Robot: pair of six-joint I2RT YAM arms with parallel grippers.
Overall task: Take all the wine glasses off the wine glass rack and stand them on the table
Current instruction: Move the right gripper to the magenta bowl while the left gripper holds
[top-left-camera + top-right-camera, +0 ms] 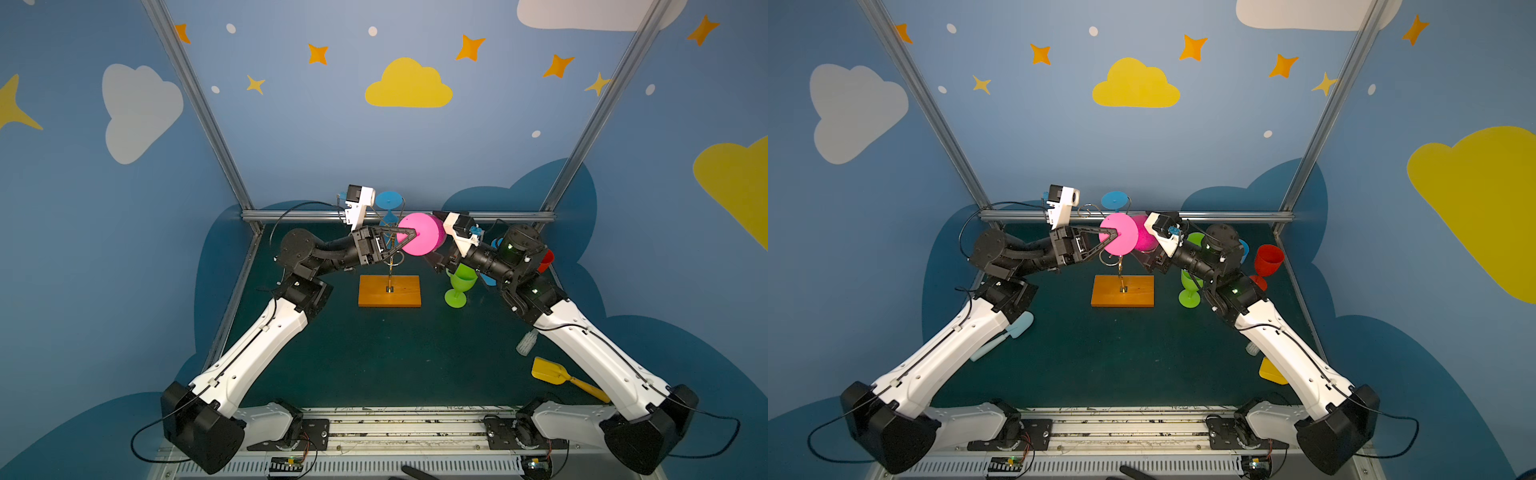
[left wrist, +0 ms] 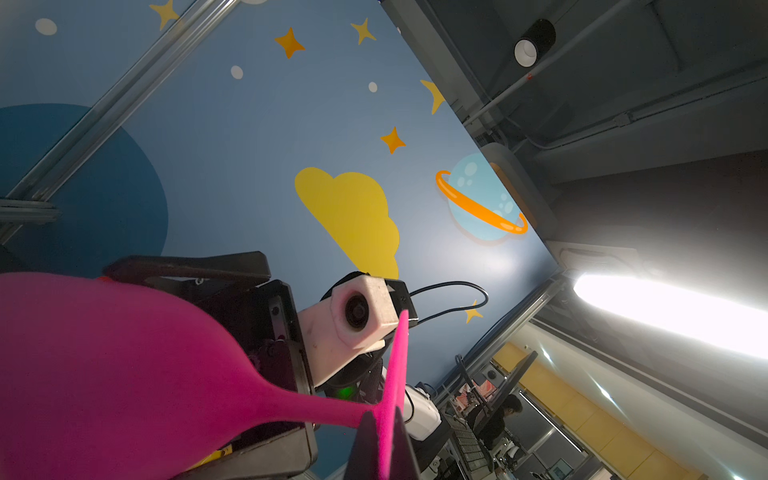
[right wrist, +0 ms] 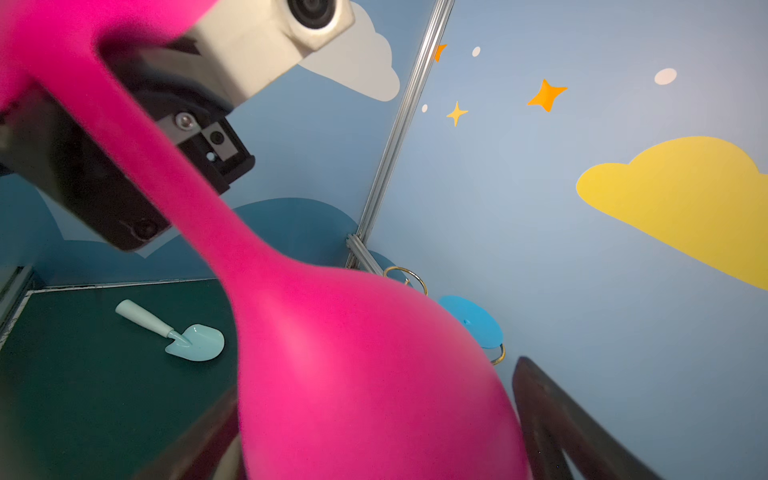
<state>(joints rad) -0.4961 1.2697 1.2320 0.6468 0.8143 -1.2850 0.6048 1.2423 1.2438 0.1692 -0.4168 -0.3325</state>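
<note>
Item, centre of a top view: wine glass rack (image 1: 374, 293), wooden base on the mat, gold post upright; a blue glass (image 1: 388, 200) hangs at its far side. Item, just above the post: pink wine glass (image 1: 426, 237), lying sideways in the air, foot toward frame left. I judge it clear of the scroll arms, so the removal is mid hand-over. Item, my right gripper (image 3: 378, 378): jaws spread wide, straddling the bowl; contact I cannot confirm. Item, my left gripper (image 1: 411, 233): clenched on the foot's rim. Next move calls for the right jaws to close on the bowl before the left lets go — then carry it clear.
</note>
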